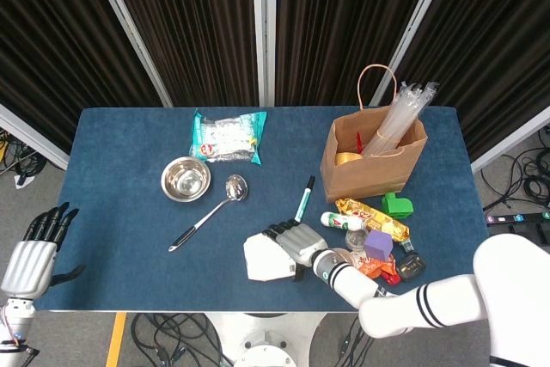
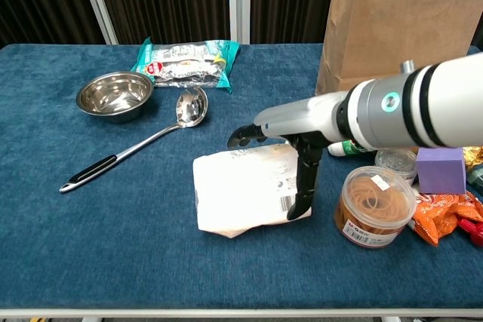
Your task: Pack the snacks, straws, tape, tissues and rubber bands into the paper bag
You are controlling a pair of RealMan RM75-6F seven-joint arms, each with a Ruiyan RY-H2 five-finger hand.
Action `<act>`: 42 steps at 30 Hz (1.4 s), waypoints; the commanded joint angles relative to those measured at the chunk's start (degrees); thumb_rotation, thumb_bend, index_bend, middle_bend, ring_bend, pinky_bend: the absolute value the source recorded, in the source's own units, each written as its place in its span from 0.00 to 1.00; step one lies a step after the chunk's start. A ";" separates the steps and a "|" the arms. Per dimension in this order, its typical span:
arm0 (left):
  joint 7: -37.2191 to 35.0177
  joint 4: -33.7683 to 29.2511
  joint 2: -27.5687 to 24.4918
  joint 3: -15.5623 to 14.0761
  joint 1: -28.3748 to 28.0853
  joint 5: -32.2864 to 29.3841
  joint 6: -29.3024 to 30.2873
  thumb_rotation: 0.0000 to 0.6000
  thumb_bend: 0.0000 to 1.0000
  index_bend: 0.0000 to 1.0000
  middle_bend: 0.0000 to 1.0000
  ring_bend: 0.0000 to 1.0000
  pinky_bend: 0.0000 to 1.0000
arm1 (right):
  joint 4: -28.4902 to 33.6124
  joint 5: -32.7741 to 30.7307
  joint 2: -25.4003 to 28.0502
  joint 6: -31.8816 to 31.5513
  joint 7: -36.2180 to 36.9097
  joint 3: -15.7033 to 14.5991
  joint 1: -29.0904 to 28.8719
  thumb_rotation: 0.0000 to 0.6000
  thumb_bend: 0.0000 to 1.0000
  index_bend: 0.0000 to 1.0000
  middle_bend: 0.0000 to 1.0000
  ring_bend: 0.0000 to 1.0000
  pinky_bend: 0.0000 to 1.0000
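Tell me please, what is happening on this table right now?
The robot is packing items into the paper bag, which already holds straws and a yellow roll. Its right hand is down over the white tissue pack, fingers around its right edge, but the pack lies on the table, not lifted. The left hand hangs idle off the table's left side. The tub of rubber bands and the snacks wait beside the bag.
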State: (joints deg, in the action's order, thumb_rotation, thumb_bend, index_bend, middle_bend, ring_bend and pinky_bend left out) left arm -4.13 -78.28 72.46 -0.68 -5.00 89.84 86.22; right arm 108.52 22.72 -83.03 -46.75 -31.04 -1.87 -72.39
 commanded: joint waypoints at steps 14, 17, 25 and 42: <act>-0.26 0.92 0.39 -0.11 0.21 -0.17 -0.25 1.00 0.16 0.07 0.05 0.00 0.12 | -0.98 0.98 -6.79 -13.65 -5.39 -2.71 3.72 1.00 0.01 0.35 0.35 0.26 0.31; -0.26 0.98 0.34 -0.02 0.20 -0.24 -0.25 1.00 0.16 0.07 0.05 0.00 0.12 | -0.87 1.00 -7.41 -14.65 -6.15 -2.81 4.70 1.00 0.04 0.37 0.36 0.27 0.33; -0.49 1.18 0.32 0.00 0.29 -0.38 -0.34 1.00 0.16 0.07 0.05 0.00 0.12 | -0.53 4.62 -9.08 -19.65 -7.12 -2.50 8.32 1.00 0.13 0.58 0.52 0.43 0.52; -0.88 0.77 -0.03 0.38 0.00 -0.25 -0.28 1.00 0.16 0.07 0.05 0.00 0.12 | -6.32 11.27 -7.60 -16.61 -5.04 4.63 11.37 1.00 0.32 0.81 0.67 0.60 0.71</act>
State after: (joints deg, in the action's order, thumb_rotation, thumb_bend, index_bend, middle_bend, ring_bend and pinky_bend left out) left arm -5.00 -77.51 72.44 -0.32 -4.98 89.59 85.96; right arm 102.31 33.02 -91.27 -63.54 -36.71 1.78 -61.26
